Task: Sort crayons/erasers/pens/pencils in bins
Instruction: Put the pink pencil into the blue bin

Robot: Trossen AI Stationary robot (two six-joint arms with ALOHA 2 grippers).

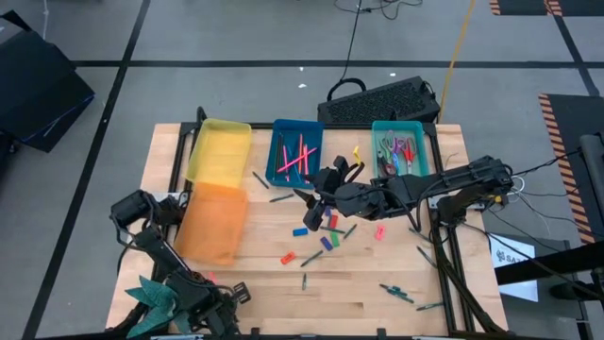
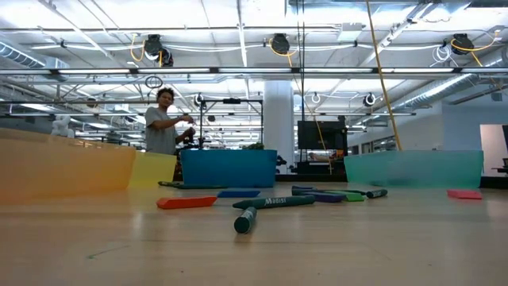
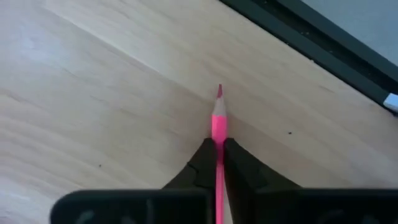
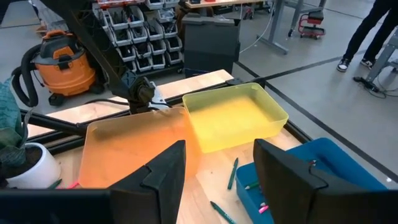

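My left gripper (image 3: 219, 163) pinched a pink pencil (image 3: 218, 124) between its fingers, the sharpened tip pointing out over bare wood near the table's (image 1: 255, 302) front left corner. My right gripper (image 1: 319, 198) hung above the middle of the table, fingers (image 4: 160, 174) partly open with nothing between them, just in front of the blue bin (image 1: 279, 142).

Four bins stood along the far and left parts of the table: the yellow bin (image 1: 220, 149) with the orange bin (image 1: 212, 222) touching its near end, the blue bin holding pink sticks (image 1: 295, 158), and the teal bin (image 1: 422, 151) at far right, holding scissors. A black case (image 1: 377, 101) lay behind the blue and teal bins.

The erasers lay loose on the wood in front of the blue bin: a red one (image 1: 286, 258), a blue one (image 1: 299, 231), a purple one (image 1: 327, 243) and a pink one (image 1: 379, 231), scattered among dark green crayons (image 1: 396, 294).

In the low view, a person (image 2: 164, 123) stood in the room behind the table.
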